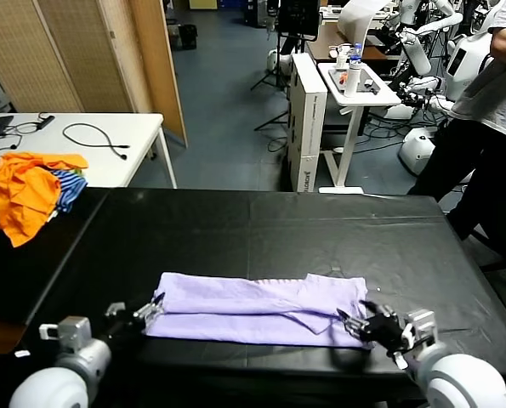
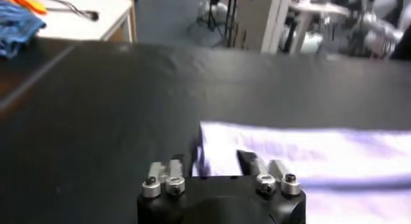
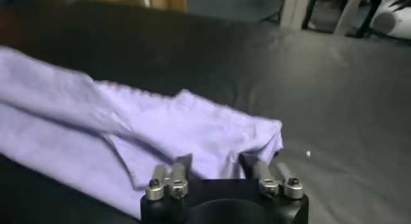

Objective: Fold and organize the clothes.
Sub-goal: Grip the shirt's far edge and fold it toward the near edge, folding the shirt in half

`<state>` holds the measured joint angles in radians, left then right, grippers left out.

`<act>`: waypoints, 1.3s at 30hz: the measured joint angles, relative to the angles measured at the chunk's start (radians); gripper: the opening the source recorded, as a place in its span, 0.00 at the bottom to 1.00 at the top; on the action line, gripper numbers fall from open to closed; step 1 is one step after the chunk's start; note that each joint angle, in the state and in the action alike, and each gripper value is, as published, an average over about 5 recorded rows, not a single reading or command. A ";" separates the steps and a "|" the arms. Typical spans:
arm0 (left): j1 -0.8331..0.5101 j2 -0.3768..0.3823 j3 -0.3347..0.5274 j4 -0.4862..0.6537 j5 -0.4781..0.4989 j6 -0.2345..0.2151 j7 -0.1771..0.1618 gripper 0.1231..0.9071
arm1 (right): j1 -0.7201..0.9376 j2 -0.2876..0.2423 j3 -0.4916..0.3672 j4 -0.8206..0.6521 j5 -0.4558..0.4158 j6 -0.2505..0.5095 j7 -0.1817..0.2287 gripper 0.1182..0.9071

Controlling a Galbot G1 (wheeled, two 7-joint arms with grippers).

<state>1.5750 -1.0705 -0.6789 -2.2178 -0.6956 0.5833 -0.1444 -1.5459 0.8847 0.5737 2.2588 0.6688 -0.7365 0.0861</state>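
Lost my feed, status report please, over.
Left gripper open at the shirt's left end. Right gripper open at its right end. Shirt folded lengthwise on black table. Nothing in the way.

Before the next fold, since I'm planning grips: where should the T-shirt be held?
Probably at its two short ends, from the robot's side. The T-shirt lies as a long flat band across the table; the left gripper and right gripper already sit open at those ends.

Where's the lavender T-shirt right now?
In the head view the lavender T-shirt lies folded into a long band at the black table's near edge, between the left gripper and right gripper.
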 joint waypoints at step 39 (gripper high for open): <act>-0.222 -0.080 0.138 0.253 0.036 -0.015 0.027 0.46 | 0.261 0.283 -0.019 -0.273 0.017 0.000 0.114 0.58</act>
<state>1.3526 -1.1508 -0.5404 -1.9644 -0.6598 0.5679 -0.1172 -1.2851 1.1678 0.5549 1.9858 0.6858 -0.7364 0.2003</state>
